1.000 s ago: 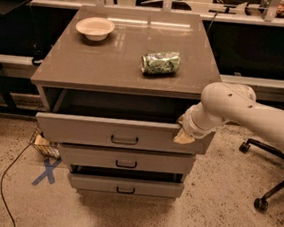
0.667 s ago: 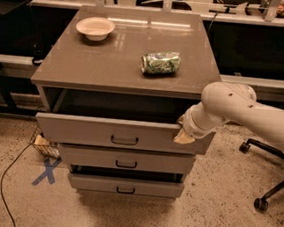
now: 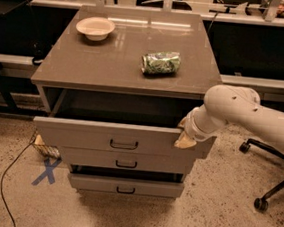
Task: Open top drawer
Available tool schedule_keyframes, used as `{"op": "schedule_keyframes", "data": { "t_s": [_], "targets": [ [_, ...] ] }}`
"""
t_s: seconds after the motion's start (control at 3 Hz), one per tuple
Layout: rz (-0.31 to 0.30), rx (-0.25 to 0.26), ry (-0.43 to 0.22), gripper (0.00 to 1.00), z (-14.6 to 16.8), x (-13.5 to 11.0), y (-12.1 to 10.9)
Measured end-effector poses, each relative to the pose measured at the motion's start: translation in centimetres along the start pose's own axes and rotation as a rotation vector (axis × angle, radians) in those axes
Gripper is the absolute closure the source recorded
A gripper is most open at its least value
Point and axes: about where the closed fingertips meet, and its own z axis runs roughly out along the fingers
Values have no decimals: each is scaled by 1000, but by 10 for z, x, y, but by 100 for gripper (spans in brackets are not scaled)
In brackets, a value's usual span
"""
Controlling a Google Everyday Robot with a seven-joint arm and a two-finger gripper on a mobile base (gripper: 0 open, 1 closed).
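The top drawer [image 3: 80, 133] is the widest of three grey drawers in the cabinet. It stands pulled out, with its dark interior [image 3: 117, 108] showing under the cabinet top. Its black bar handle [image 3: 124, 144] is at the centre of the front. My gripper [image 3: 186, 138] is at the right end of the drawer front, at its upper edge, well to the right of the handle. The white arm [image 3: 252, 113] reaches in from the right.
A white bowl [image 3: 95, 28] and a crushed green can [image 3: 160, 63] lie on the cabinet top. The middle drawer [image 3: 126, 161] is shut and the bottom drawer [image 3: 126, 186] sticks out a little. An office chair base [image 3: 270, 190] stands at right. A blue tape X [image 3: 46, 171] and a cable are on the floor at left.
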Motion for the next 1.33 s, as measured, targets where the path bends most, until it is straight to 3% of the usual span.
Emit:
{"op": "schedule_keyframes", "data": {
  "t_s": [1.0, 1.33],
  "targets": [
    [32, -4, -2, 100, -2, 6, 16],
    [32, -4, -2, 83, -2, 6, 16]
  ]
}}
